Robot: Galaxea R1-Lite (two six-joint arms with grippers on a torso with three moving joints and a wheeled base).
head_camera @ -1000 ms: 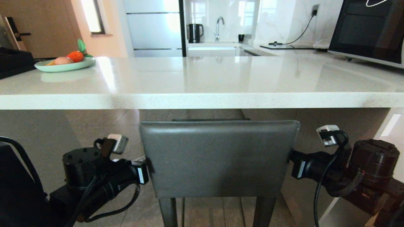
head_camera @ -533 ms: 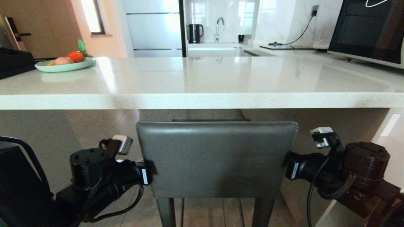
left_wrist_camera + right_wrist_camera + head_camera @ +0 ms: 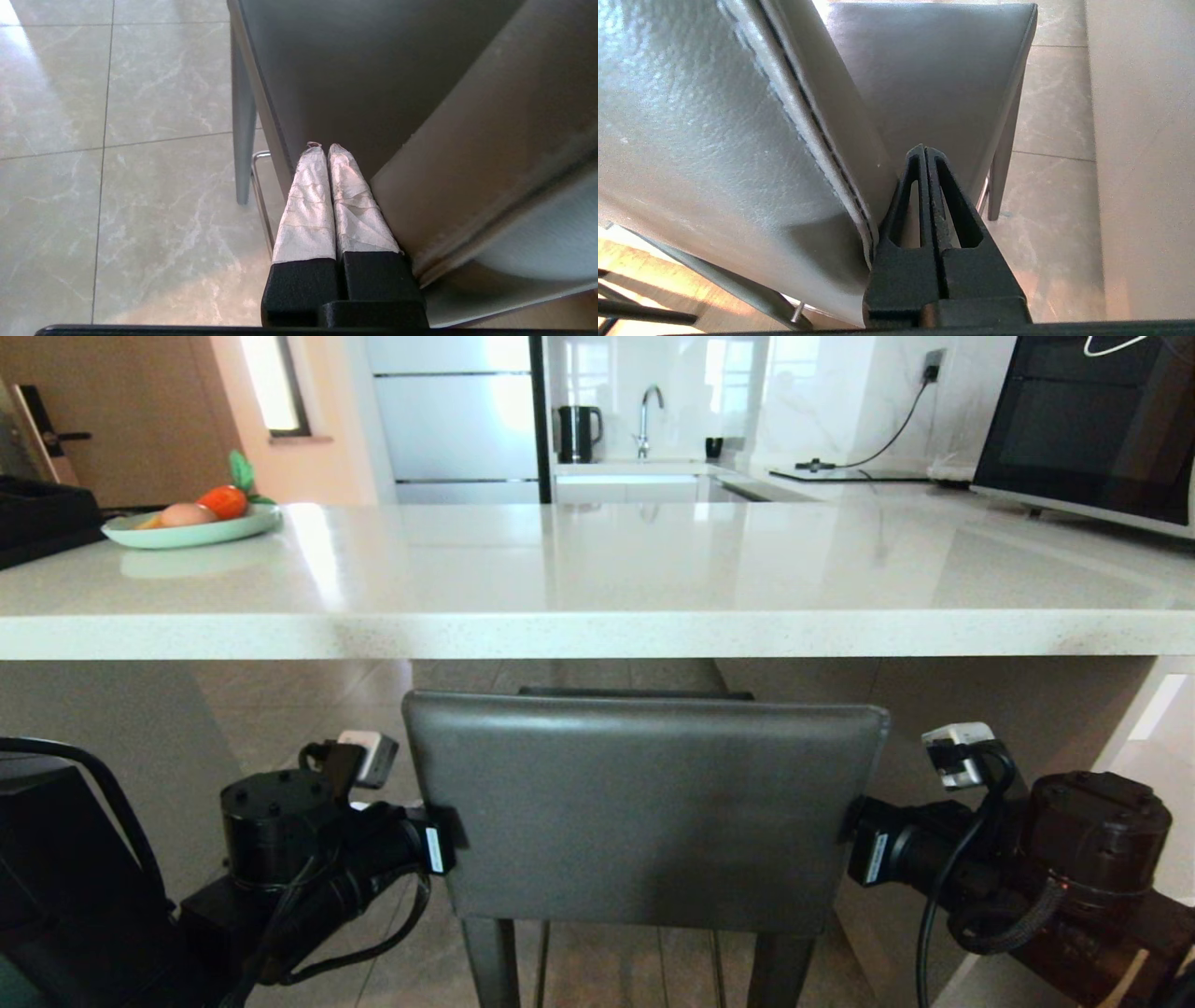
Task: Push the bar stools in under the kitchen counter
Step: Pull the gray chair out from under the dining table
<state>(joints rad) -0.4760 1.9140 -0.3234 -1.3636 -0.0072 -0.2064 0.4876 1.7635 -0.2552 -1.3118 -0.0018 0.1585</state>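
The grey stool point(image 3: 644, 807) occupies the lower centre of the head view, its backrest just below the thick front edge of the surface point(image 3: 597, 637). The seat is already partly beneath the slab. No second stool is visible in any view.

The left end effector point(image 3: 446, 829) sits at the backrest's left edge, lower left of the frame. The left wrist view shows its taped fingers point(image 3: 310, 205) pressed together, holding nothing, lying alongside the stool's side. The right end effector point(image 3: 854, 835) sits at the backrest's right edge. The right wrist view shows its black fingers point(image 3: 945, 200) likewise pressed together and empty, resting against the stitched seam of the backrest point(image 3: 817, 130).

Risks from this position:
- Neither end effector grips the stool. Contact is by side pressure only, so either may slip off the smooth leather edge.
- Uneven force from the two arms would likely turn the stool, driving one corner off line.
- The backrest top appears close to the slab's underside level. If it is too tall, it will strike the front edge.
- A stool leg point(image 3: 243, 140) may catch on a joint in the tiled floor point(image 3: 117, 140) and tip the stool.
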